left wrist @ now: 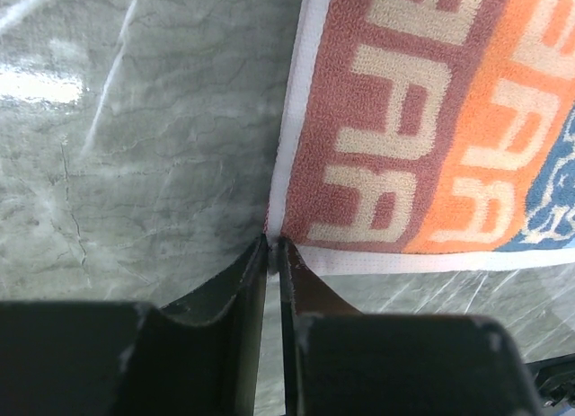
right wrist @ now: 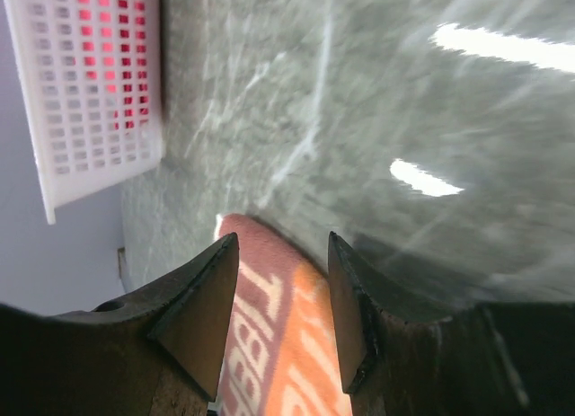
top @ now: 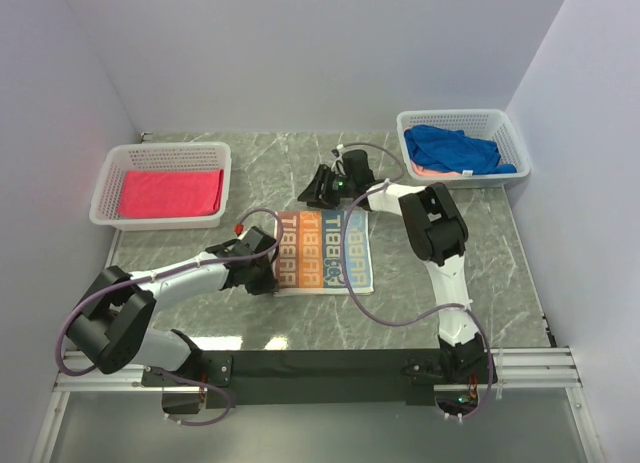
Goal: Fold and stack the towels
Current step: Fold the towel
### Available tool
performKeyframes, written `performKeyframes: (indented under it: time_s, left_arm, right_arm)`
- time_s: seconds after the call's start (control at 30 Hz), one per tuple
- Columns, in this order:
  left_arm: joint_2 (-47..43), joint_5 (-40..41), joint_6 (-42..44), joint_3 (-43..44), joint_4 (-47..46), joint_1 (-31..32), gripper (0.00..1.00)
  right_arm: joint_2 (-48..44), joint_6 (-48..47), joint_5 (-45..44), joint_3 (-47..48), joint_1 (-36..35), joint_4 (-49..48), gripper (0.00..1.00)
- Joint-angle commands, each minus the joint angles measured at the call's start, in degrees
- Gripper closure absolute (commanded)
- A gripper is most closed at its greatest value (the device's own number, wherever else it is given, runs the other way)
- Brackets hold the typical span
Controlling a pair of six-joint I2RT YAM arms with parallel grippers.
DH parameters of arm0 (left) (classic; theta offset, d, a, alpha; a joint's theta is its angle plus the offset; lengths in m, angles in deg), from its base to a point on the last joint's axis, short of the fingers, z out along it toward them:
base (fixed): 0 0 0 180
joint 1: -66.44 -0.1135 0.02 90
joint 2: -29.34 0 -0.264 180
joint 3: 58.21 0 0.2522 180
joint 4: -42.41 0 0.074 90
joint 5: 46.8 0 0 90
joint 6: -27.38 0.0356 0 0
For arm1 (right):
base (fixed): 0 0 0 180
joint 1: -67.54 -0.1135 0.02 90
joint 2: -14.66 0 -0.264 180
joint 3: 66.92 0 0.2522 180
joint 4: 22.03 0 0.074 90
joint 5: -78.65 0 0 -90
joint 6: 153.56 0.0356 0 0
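We judge the printed towel soft, limp, corner-grabbable: left gripper jaws pinch its near corner, right gripper jaws apart over far edge.

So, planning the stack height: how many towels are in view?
4: printed towel mid-table, pink towel in left basket, blue towel over peach towel in right basket; more may hide underneath.

Left basket and right basket, white mesh, at far corners of a grey-green marbled table.
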Motion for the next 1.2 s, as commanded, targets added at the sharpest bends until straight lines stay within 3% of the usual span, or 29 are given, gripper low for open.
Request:
performKeyframes:
  time_s: [0.0, 0.23, 0.43, 0.7, 0.93, 1.0, 1.17]
  left_arm:
    - [2.45, 0.53, 2.07, -1.05, 7.73, 1.05, 0.83]
    - [2.36, 1.49, 2.95, 1.33, 8.69, 1.22, 0.83]
    - [1.31, 1.24, 3.04, -0.08, 8.78, 1.22, 0.83]
    - [1.39, -1.23, 3.30, -2.98, 7.46, 1.31, 0.83]
    - [0.78, -1.49, 3.12, -3.69, 7.64, 1.22, 0.82]
    - [-0.36, -1.14, 3.12, -2.46, 8.43, 1.22, 0.78]
    - [-2.47, 0.79, 4.70, 3.07, 11.15, 1.22, 0.44]
  right_arm:
    - [-5.91, -4.08, -0.26, -0.42, 1.32, 0.78, 0.48]
    - [-19.71, -8.66, 2.28, -15.53, 2.38, -0.27, 0.48]
    - [-20.70, -7.70, 3.77, -26.96, 4.22, -7.10, 0.48]
    - [-14.11, -6.99, 2.55, -25.75, 9.58, -8.80, 0.49]
    - [-14.62, -5.23, 3.16, -24.08, 15.12, -9.16, 0.49]
    - [-16.82, -9.26, 2.91, -21.71, 15.56, -6.09, 0.49]
    - [-20.86, -26.91, -1.31, -14.85, 15.39, 11.66, 0.48]
